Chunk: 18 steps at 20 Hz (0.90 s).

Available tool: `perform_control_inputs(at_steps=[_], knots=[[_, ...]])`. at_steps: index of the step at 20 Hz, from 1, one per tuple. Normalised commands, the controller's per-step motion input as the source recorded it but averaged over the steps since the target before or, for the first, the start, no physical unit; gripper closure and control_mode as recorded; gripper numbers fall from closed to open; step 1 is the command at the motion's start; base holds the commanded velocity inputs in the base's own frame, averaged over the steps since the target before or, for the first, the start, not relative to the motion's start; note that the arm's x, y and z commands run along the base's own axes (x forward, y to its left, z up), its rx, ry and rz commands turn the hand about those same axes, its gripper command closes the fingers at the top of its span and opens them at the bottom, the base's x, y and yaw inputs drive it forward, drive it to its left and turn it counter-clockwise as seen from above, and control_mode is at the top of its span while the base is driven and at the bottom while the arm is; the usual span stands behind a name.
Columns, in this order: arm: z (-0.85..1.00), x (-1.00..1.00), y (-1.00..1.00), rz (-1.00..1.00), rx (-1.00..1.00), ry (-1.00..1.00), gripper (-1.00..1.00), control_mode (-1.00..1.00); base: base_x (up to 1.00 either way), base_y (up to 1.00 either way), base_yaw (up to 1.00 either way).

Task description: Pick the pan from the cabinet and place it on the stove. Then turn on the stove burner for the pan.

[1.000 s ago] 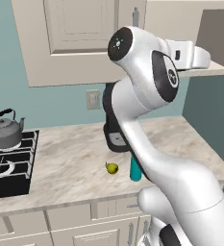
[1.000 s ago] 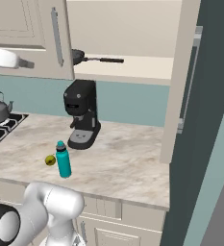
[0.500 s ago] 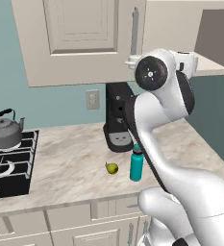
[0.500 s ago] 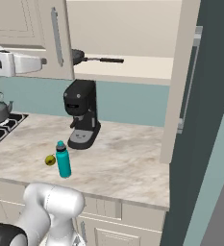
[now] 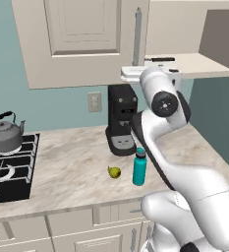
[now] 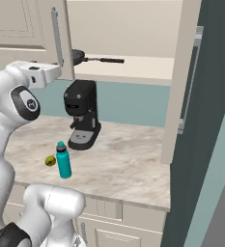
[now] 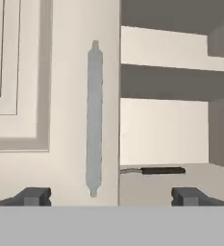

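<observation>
1. My two-finger gripper (image 7: 111, 196) stands fully open with nothing between its dark tips (image 7: 34, 196); they sit at the bottom of the hand view, wide apart.

2. The round, shallow dark frying pan (image 6: 78, 56) with its long thin black handle (image 6: 104, 60) lies on the lower shelf of the beige upper wall cabinet (image 5: 81, 44), upper centre of the right base view. The bowl is half hidden behind the edge of the closed left door.

3. The key relation: in the hand view the handle (image 7: 162, 170) shows right of centre and low, its long axis running left to right across the frame, the bowel-end tucked behind the door with the silver bar handle (image 7: 94, 120). I judge the reach must go forward and rightward of where the hand now points, closing across that handle.

4. Against the earlier left base view, the arm's upper joints have swung from frame centre toward the right, and the hand has moved left along the edge of the open shelf (image 5: 194, 66).

5. The black gas cooktop (image 5: 10, 170) sits lower left in the left base view, carrying a grey kettle (image 5: 5, 138).
</observation>
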Motion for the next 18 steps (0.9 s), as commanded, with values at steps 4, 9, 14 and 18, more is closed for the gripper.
perform_control_inputs(at_steps=[4, 9, 14, 18], knots=[[-0.06, 0.69, 0.10, 0.11, 0.00, -0.11, -1.00, -1.00, 0.00, 0.00, 0.00], [-0.01, 0.73, 0.12, 0.03, 0.00, -0.08, -1.00, -1.00, 0.00, 0.00, 0.00], [0.00, 0.70, 0.06, 0.00, 0.00, -0.06, -1.00, -1.00, 0.00, 0.00, 0.00], [0.00, 0.63, 0.09, 0.00, 0.00, -0.06, -1.00, -1.00, 0.00, 0.00, 0.00]])
